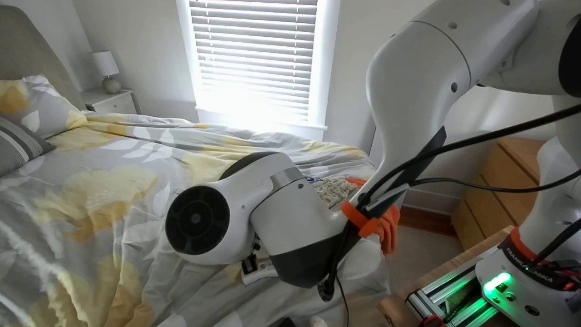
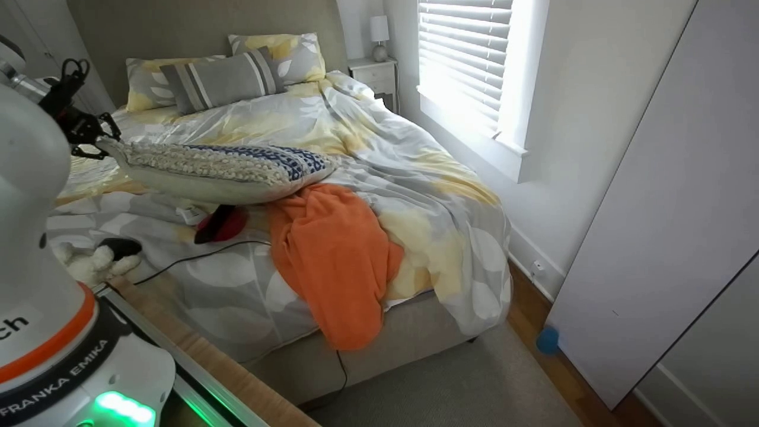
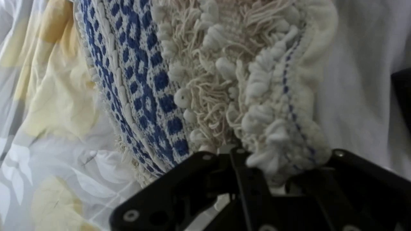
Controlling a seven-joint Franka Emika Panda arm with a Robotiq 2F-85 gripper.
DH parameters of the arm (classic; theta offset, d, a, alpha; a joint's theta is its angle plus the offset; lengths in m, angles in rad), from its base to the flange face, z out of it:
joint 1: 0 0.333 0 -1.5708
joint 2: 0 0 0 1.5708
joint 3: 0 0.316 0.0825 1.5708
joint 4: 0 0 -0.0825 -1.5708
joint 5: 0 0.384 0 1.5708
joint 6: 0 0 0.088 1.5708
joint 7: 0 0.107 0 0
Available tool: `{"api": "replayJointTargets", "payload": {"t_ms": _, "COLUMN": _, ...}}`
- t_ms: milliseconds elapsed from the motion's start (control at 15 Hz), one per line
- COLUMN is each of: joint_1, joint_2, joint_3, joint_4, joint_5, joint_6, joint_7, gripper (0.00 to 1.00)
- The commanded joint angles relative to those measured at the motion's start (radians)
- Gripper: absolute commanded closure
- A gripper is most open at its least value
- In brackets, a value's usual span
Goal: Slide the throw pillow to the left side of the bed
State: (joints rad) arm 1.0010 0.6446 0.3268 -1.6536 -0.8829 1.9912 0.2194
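The throw pillow, with navy-blue and white bands and shaggy cream tufts, lies near the foot end of the bed. In an exterior view, its corner at the gripper is raised and its far end rests beside and partly over the orange cloth. My gripper is at that raised corner. In the wrist view the gripper is shut on a bunched corner of the pillow. In an exterior view, the arm hides most of the pillow and the fingers. The bed has a rumpled duvet.
An orange cloth hangs over the bed's foot edge. A red and black object, a cord and a white plush toy lie near the robot's wooden stand. A grey striped cushion and sleeping pillows are at the headboard.
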Motion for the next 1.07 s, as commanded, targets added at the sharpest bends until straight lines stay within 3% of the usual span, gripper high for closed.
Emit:
{"api": "replayJointTargets", "payload": {"t_ms": 0, "joint_1": 0.061, "joint_2": 0.022, "joint_3": 0.03, "joint_4": 0.046, "joint_5": 0.033, "joint_6": 0.041, "joint_7": -0.09, "gripper": 0.96}}
{"api": "replayJointTargets", "payload": {"t_ms": 1000, "joint_1": 0.179, "joint_2": -0.139, "joint_3": 0.063, "joint_4": -0.057, "joint_5": 0.251, "joint_6": 0.08, "joint_7": -0.186, "gripper": 0.96}}
